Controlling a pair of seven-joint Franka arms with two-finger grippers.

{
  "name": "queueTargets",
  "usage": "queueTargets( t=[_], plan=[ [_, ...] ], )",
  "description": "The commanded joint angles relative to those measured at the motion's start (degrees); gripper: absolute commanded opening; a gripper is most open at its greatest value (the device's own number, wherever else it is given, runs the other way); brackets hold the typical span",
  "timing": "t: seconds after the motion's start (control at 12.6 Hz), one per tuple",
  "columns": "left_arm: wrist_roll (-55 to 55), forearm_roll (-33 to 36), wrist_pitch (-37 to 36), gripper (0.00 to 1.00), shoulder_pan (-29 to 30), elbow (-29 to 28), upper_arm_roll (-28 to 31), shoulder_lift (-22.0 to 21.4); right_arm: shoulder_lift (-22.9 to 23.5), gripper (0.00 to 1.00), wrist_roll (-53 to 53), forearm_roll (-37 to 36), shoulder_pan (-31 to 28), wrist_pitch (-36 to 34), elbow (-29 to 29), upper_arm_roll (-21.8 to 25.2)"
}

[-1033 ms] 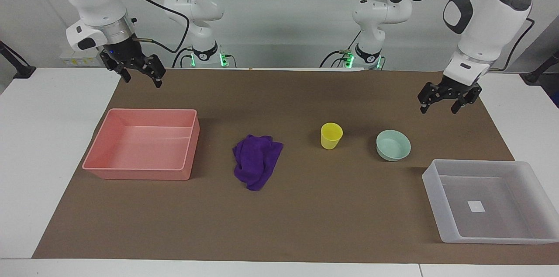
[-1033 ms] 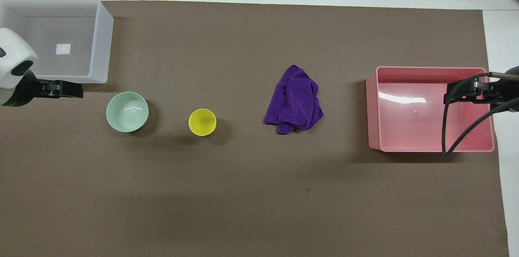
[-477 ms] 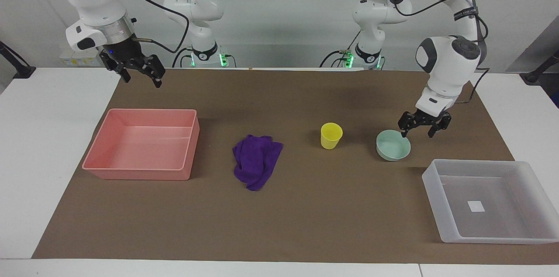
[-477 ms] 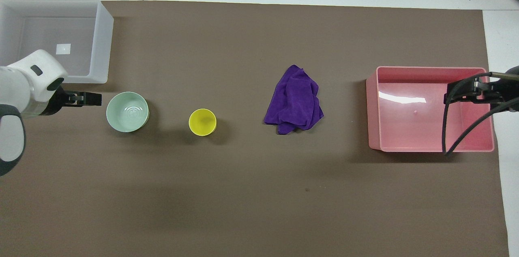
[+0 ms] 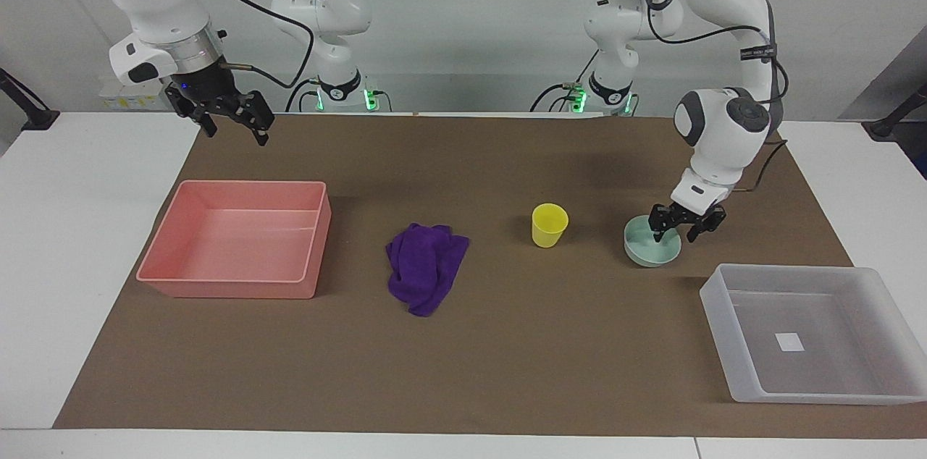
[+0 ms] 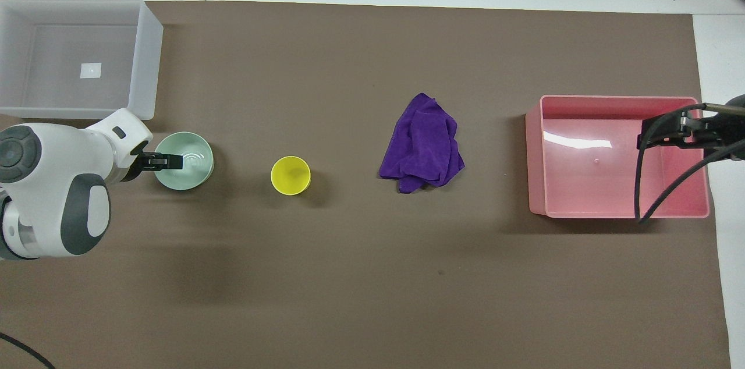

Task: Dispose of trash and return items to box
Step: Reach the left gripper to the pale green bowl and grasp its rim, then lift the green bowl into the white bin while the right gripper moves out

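The pale mint-green bowl (image 5: 644, 250) stands on the brown mat toward the left arm's end; it also shows in the overhead view (image 6: 195, 172). My left gripper (image 5: 675, 231) (image 6: 167, 160) is open and low at the bowl, its fingers straddling the rim. The yellow cup (image 5: 550, 225) (image 6: 290, 175) stands upright beside the bowl. The purple cloth (image 5: 426, 267) (image 6: 422, 145) lies crumpled mid-mat. The translucent box (image 5: 715, 300) (image 6: 148, 60) sits empty, farther from the robots than the bowl. My right gripper (image 5: 233, 127) (image 6: 669, 130) is open and waits raised by the pink tray.
A pink rectangular tray (image 5: 232, 290) (image 6: 617, 215) sits empty toward the right arm's end. The brown mat (image 5: 507, 358) covers most of the white table. A black cable from the right arm hangs over the pink tray in the overhead view.
My left gripper has come down from the air at the mat's edge to the bowl's rim. The right arm and all objects have not moved.
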State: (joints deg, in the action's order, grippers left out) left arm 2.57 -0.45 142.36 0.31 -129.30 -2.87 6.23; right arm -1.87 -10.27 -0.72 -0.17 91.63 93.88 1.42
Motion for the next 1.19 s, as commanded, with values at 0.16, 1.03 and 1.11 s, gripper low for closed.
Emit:
queueTargets(
  t=[0.16, 1.03, 1.11],
  plan=[
    [0.2, 1.1, 0.8, 0.00, 0.1, 0.0, 0.0, -0.8, -0.9, 1.00, 1.0, 1.0, -0.4, -0.7, 0.9, -0.3],
    [3.8, 0.4, -16.7, 0.00, 8.4, 32.0, 0.0, 7.8, -0.9, 1.00, 1.1, 1.0, -0.4, -0.7, 0.9, -0.3],
    [3.8, 0.4, -17.2, 0.00, 8.9, 37.1, 0.0, 11.1, -0.9, 1.00, 1.1, 1.0, -0.4, -0.7, 0.9, -0.3]
  ],
)
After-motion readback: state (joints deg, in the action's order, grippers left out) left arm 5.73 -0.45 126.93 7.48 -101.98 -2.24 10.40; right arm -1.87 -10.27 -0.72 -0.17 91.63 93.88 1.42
